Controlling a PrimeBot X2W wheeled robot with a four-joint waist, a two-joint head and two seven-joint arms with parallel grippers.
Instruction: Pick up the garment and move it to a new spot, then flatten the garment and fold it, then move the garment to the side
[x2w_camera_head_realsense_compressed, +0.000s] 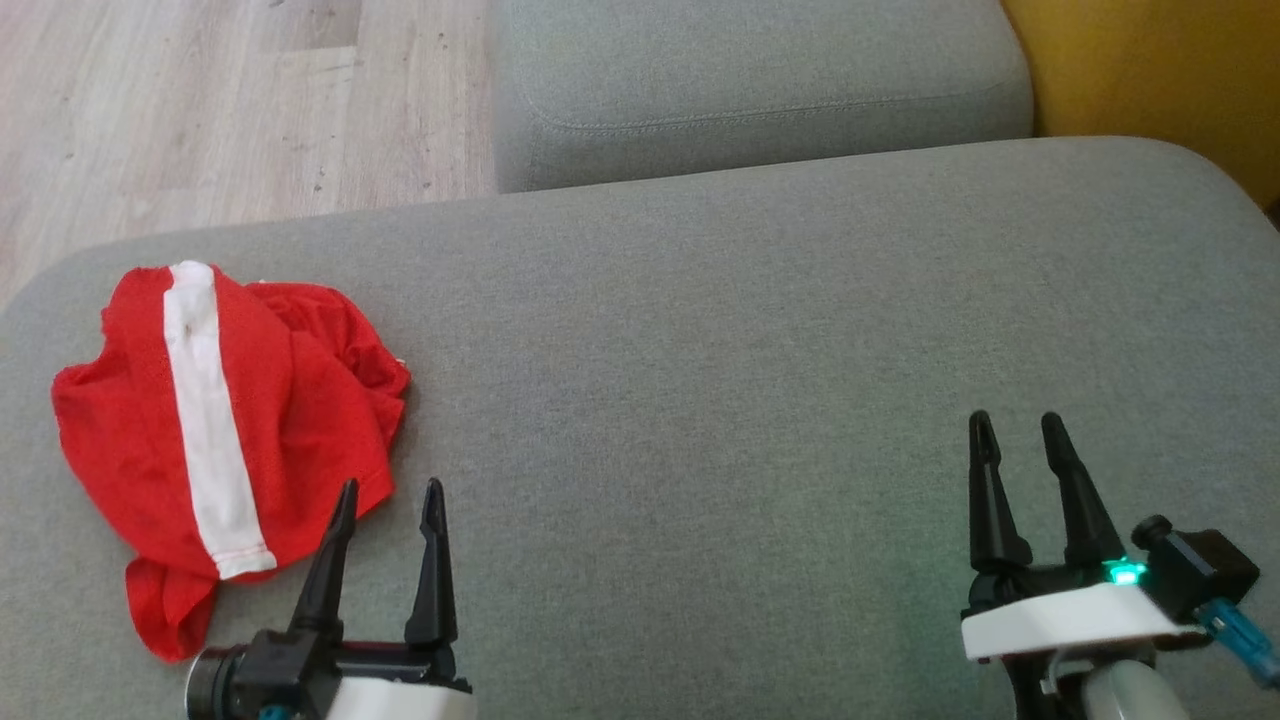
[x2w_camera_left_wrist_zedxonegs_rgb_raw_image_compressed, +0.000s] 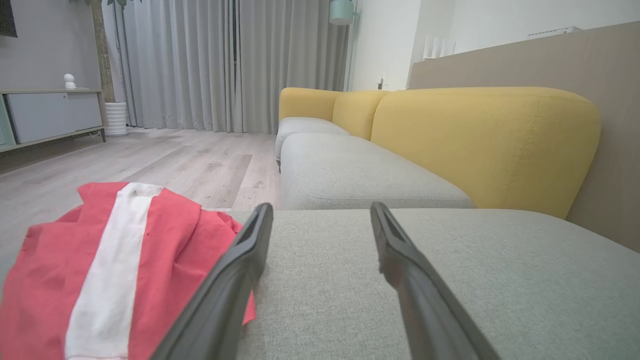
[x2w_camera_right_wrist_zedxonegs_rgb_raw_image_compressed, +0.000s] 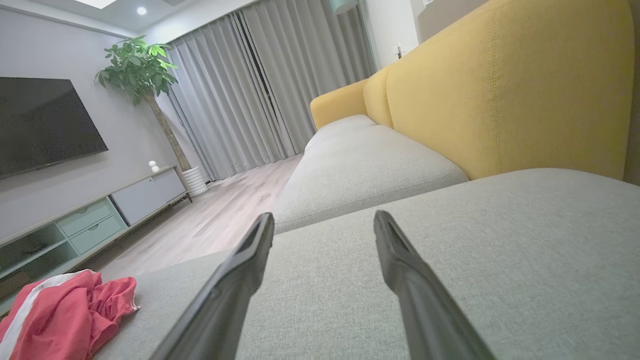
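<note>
We face a grey sofa cushion (x2w_camera_head_realsense_compressed: 720, 330) with a yellow backrest (x2w_camera_left_wrist_zedxonegs_rgb_raw_image_compressed: 480, 145), pale wood floor (x2w_camera_head_realsense_compressed: 200, 110) and grey curtains (x2w_camera_left_wrist_zedxonegs_rgb_raw_image_compressed: 200, 65) beyond. The crumpled red garment (x2w_camera_head_realsense_compressed: 225, 440), white-striped, lies by the cushion's left edge. Our left gripper (x2w_camera_head_realsense_compressed: 390, 487), just beside it, and right gripper (x2w_camera_head_realsense_compressed: 1016, 420), well apart, both stand wide open, holding nothing.

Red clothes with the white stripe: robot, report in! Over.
Left hand open, empty. Right hand open, empty. Crumpled red mesh garment with white stripe unheld on grey fabric cushion, by left hand. Nothing in the way.
</note>
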